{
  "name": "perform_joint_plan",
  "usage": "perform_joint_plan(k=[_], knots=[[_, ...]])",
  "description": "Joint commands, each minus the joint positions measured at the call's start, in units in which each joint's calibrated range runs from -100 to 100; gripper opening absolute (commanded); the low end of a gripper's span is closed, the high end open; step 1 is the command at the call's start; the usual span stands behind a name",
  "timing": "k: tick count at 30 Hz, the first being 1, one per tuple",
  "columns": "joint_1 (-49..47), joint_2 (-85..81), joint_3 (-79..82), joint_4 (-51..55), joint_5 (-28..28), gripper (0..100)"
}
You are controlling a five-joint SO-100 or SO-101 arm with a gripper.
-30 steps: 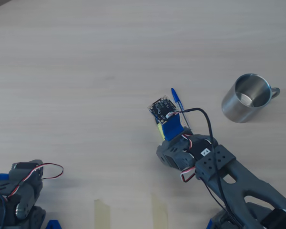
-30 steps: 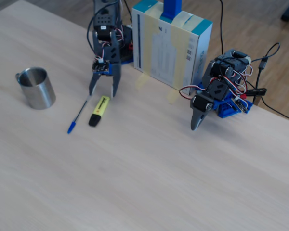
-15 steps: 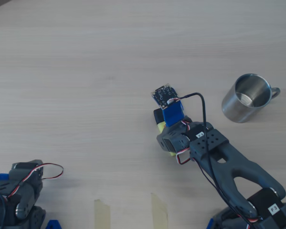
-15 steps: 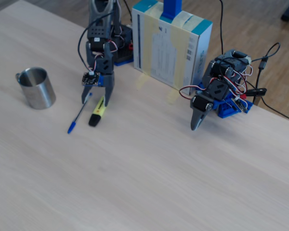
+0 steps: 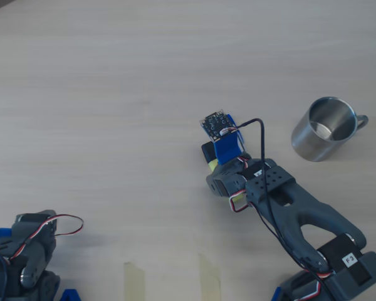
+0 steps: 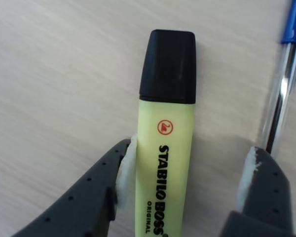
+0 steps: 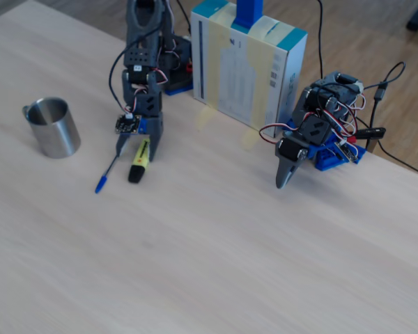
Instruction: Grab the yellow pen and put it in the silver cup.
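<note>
The yellow pen (image 6: 165, 168), a chunky highlighter with a black cap, lies flat on the table. My gripper (image 6: 187, 170) is open and straddles its body. In the wrist view the left pad (image 6: 126, 168) touches the yellow side, while the right pad (image 6: 246, 177) stands clear of it. In the fixed view the gripper (image 7: 139, 147) is down over the yellow pen (image 7: 140, 157), whose cap points toward the camera. The overhead view shows only its cap end (image 5: 208, 152) and a bit of its yellow tail past the wrist. The silver cup (image 5: 323, 128) stands upright and apart, also seen in the fixed view as the silver cup (image 7: 52, 127) at the left.
A thin blue-capped ballpoint (image 6: 281, 89) lies just beside the right finger, also visible in the fixed view as the ballpoint (image 7: 106, 174). A cardboard box (image 7: 247, 66) stands beside the arm. A second, parked arm (image 7: 310, 136) sits at the right. Tape strips (image 5: 135, 279) mark the near edge.
The arm reached forward and the gripper came down from above the table to straddle the highlighter. The blue ballpoint shifted slightly. The cup stayed put.
</note>
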Motion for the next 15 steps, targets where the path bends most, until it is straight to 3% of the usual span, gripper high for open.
perform_joint_plan(k=[1,15], knots=[[0.1,-0.8,-2.7,-0.4,0.3,33],[-1.6,0.0,-2.7,-0.5,-0.1,33]])
